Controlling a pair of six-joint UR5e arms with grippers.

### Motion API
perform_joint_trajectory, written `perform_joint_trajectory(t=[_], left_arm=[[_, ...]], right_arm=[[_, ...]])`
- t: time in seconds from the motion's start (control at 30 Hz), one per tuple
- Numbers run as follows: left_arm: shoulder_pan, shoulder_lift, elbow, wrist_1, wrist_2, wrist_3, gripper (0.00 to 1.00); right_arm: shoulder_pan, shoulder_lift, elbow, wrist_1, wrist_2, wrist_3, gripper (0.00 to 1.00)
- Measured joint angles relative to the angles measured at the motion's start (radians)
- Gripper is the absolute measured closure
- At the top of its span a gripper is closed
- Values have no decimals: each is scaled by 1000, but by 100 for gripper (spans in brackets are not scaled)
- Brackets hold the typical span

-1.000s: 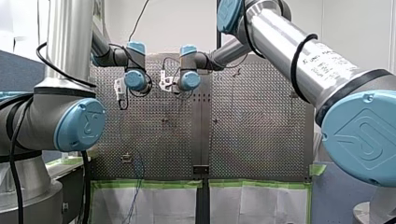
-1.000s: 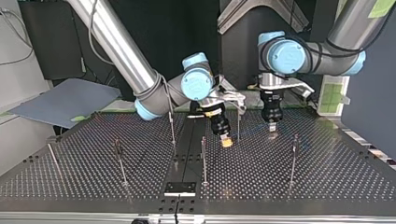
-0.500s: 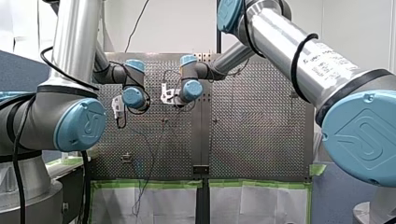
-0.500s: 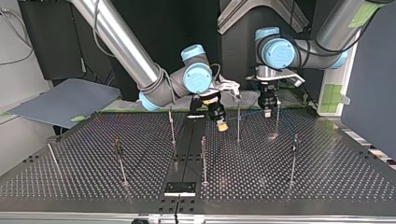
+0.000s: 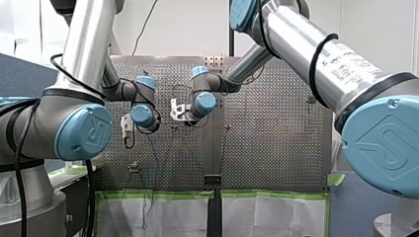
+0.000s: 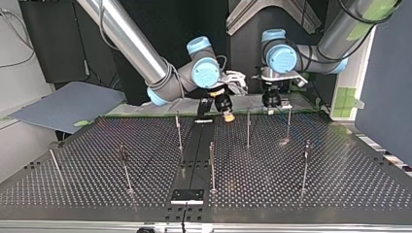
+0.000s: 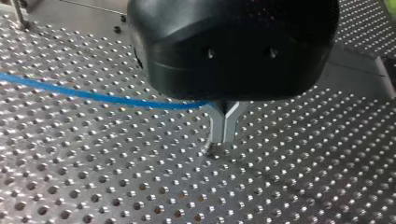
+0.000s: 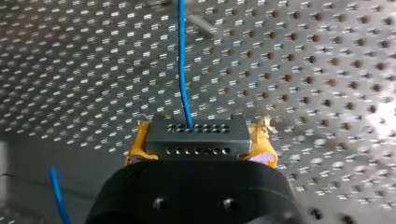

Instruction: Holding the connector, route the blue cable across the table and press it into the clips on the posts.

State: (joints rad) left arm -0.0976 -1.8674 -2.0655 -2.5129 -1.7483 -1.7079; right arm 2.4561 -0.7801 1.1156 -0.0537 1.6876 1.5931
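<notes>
In the right wrist view my right gripper [image 8: 200,148] has its yellow pads [image 8: 136,148] shut on a grey connector [image 8: 196,133] with rows of small holes. The blue cable [image 8: 183,70] runs out of the connector and away over the perforated table. In the left wrist view my left gripper [image 7: 225,140] has its metal fingers pressed together just above the table, and the blue cable [image 7: 93,95] comes in from the side and ends at them. In the top view my right gripper [image 6: 228,117] and my left gripper [image 6: 271,108] hang near the far edge, beside thin posts [image 6: 248,128].
Several thin upright posts [image 6: 212,165] stand across the perforated table [image 6: 340,174]; one [image 6: 289,124] is close to my left gripper. A black plate [image 6: 187,195] lies at the near edge on a dark centre strip. A blue-grey sheet [image 6: 63,104] lies off the table's left.
In the top view both grippers have drawn back from the table's middle toward its far edge, the right one past the posts. Both grips stay the same.
</notes>
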Motion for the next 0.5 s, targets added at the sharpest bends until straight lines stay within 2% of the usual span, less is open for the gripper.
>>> perform_joint_trajectory(t=[0.23, 0.5], left_arm=[[0, -7, -19, 54, 19, -26, 100], [2, -51, -18, 110, 61, -29, 100]], right_arm=[[-10, 0, 50, 1, -4, 7, 100], [-29, 0, 58, -3, -16, 17, 100]])
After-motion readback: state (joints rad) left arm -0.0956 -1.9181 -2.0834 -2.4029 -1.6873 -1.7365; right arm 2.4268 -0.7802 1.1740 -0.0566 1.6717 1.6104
